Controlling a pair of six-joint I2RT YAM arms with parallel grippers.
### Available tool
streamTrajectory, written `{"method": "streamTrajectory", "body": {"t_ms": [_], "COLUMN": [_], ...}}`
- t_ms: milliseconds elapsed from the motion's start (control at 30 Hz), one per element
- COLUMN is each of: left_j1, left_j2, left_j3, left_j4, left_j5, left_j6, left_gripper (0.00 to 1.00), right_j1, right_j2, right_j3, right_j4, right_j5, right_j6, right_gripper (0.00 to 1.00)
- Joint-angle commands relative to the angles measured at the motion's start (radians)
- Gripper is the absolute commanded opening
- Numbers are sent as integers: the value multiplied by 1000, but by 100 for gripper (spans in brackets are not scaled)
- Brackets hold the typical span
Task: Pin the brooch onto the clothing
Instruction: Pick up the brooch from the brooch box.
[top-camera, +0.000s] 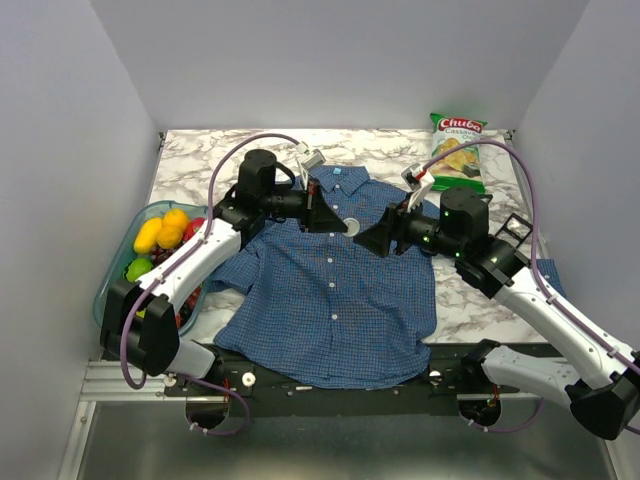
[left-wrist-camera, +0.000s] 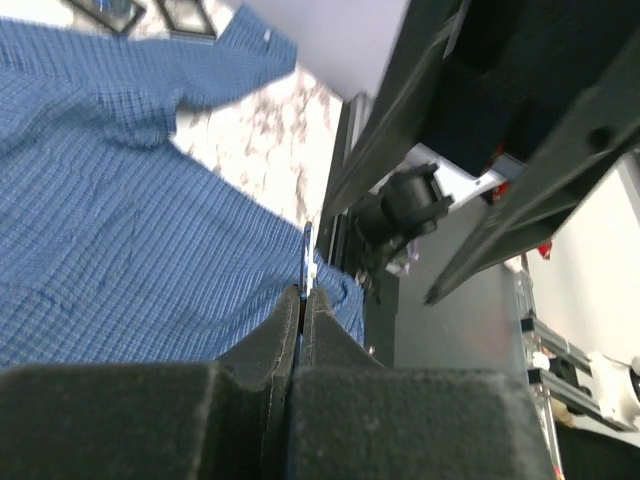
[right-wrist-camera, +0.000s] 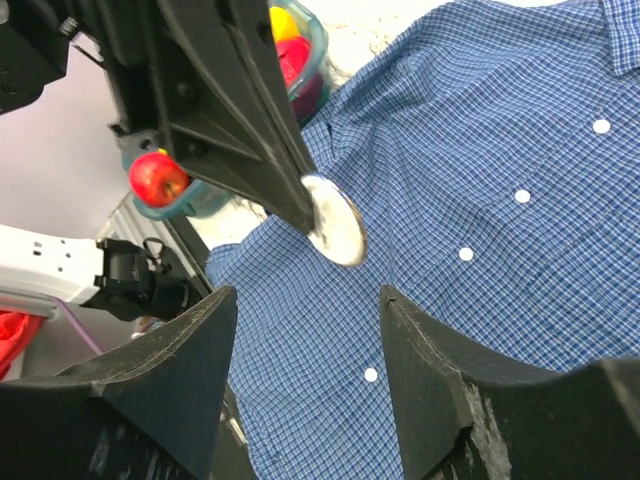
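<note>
right wrist view: left gripper clamps the rim of the round silver brooch over the chest of the blue checked shirt on the desk. right gripper gapes wide, empty. held so thinly, the brooch may twist or slip when pressed into loose cloth.

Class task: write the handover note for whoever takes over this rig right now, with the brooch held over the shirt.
Left gripper: jaws shut on the brooch, over the shirt's chest beside the row of buttons.
Right gripper: open, empty, facing the brooch.
Done: brooch is in the grip above the spread shirt.
Left to do: pin it to the fabric; it is not touching the cloth yet.
</note>
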Motion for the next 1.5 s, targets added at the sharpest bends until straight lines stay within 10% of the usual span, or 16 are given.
{"method": "streamTrajectory", "body": {"t_ms": [0, 1467], "left_j1": [-12, -63], "left_j2": [25, 14], "left_j3": [26, 4], "left_j4": [-143, -57], "left_j5": [-10, 115], "left_j6": [91, 54], "left_gripper": [0, 0], "right_j1": [-6, -6], "right_j2": [-27, 59], "right_j3": [27, -8], "right_j4": [-20, -28], "right_j5": [42, -66], "right_j6": [-25, -108], "right_gripper": [66, 26]}}
